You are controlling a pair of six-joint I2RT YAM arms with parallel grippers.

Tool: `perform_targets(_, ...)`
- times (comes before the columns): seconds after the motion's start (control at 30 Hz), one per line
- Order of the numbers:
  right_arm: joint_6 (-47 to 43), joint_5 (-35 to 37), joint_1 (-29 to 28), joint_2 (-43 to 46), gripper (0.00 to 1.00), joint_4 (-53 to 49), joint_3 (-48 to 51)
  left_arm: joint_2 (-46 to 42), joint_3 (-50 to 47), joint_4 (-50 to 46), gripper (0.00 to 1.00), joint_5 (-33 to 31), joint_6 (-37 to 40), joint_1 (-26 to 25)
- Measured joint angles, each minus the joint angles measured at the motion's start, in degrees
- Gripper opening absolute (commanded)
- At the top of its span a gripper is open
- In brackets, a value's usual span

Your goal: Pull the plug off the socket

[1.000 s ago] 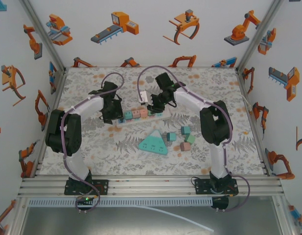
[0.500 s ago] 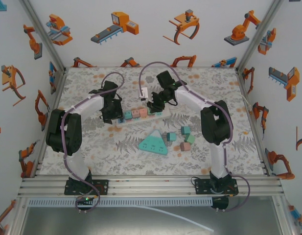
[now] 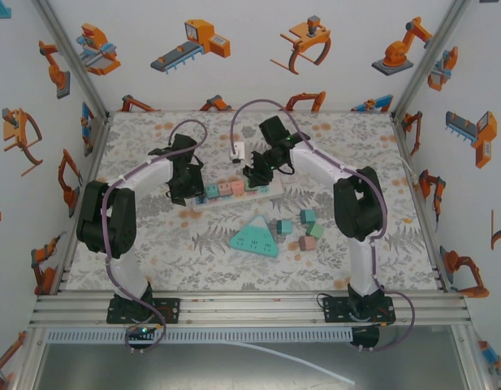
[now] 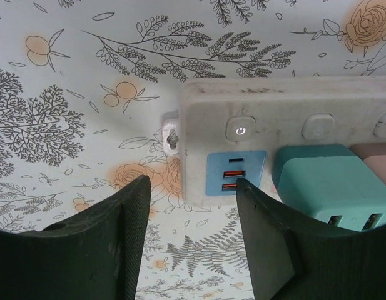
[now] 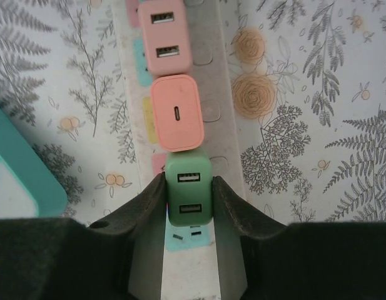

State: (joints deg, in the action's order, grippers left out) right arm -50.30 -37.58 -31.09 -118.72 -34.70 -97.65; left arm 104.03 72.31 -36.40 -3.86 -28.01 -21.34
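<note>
**A:** right hand status?

**B:** right gripper (image 5: 188, 182) clamped on the green plug (image 5: 189, 200), one finger (image 5: 146, 212) on each side face. Its two USB ports face my camera.

**A:** where's the plug vs the socket?

**B:** lower middle of my right wrist frame, at the bottom end of the row on the power strip (image 5: 219, 94). A pale teal socket face (image 5: 191, 239) with two dark slots sits bare just below it. Can't tell if the pins are fully out. Up-frame on the strip are the orange plug (image 5: 177, 112), then the pink plug (image 5: 166, 36). The teal triangular block (image 5: 17, 169) is at the left edge.

**A:** left hand?

**B:** left gripper (image 4: 193, 184) spread wide, holding nothing. The strip's end corner sits between my fingers, with the right-of-frame tip over the blue USB panel (image 4: 235, 167). Can't tell if it's touching. The lit power button (image 4: 241, 130) is just above, and the teal plug (image 4: 333, 181) is to the right.
</note>
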Motion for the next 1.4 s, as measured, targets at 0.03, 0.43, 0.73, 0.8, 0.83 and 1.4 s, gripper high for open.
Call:
perform_targets(0.03,1.16,-0.52,0.26,0.00,0.00,0.26,-0.26,0.00,0.09,0.07,0.55,-0.02,-0.02,0.00)
perform_targets(0.43,-0.35,4.22,-1.70,1.97,0.00,0.15,1.18,-0.02,0.07,0.39,0.56,-1.60,0.00,-0.13)
perform_targets(0.73,0.07,5.18,-2.51,5.88,0.00,3.85,1.70,-0.28,-0.11,0.52,0.57,-2.93,0.02,-0.39)
perform_targets(0.8,1.57,4.57,-2.51,6.73,0.00,5.75,3.13,-0.68,-0.57,0.94,0.58,-2.97,0.02,-0.39)
perform_targets(0.83,2.64,4.37,-2.32,7.30,0.00,6.60,3.93,-1.03,-0.96,1.27,0.58,-3.02,0.07,-0.37)
perform_targets(1.4,45.11,4.39,-0.02,29.77,0.00,40.70,25.79,-25.83,-11.61,18.45,0.65,16.02,6.08,-0.33)
